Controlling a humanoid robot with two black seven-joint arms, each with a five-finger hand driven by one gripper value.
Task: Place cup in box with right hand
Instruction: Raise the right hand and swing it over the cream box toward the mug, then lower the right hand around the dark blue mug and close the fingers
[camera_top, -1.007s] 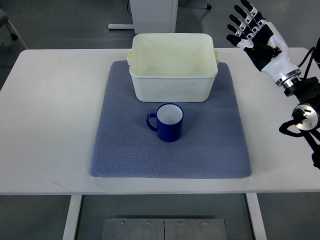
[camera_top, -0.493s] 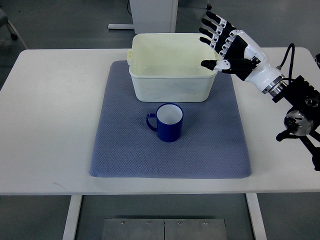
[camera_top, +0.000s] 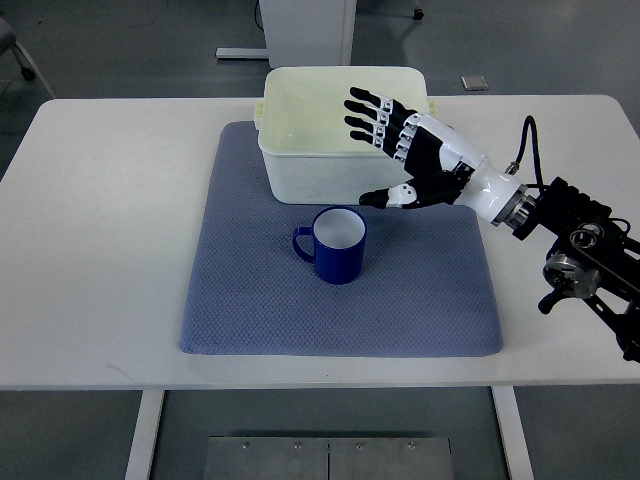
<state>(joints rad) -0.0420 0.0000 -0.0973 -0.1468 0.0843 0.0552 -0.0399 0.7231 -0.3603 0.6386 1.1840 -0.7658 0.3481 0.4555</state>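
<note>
My right hand (camera_top: 412, 160) was spread wide, empty, over the box (camera_top: 345, 130). Thumb pointed toward the cup (camera_top: 338, 244), apart from it.

brightness: pretty bright and even from where I'm sitting, soft overhead light, nothing dim
shadows: faint ones only, a soft patch on the mat (camera_top: 260, 300) just beside the cup (camera_top: 339, 245), another under the right hand (camera_top: 405, 155)
glare: white table (camera_top: 100, 250) runs a bit hot but isn't blown out
focus: sharp across the frame, mat weave reads fine
blur: can't spot any on the hand
edges: table edges bow slightly, mild lens distortion
</note>
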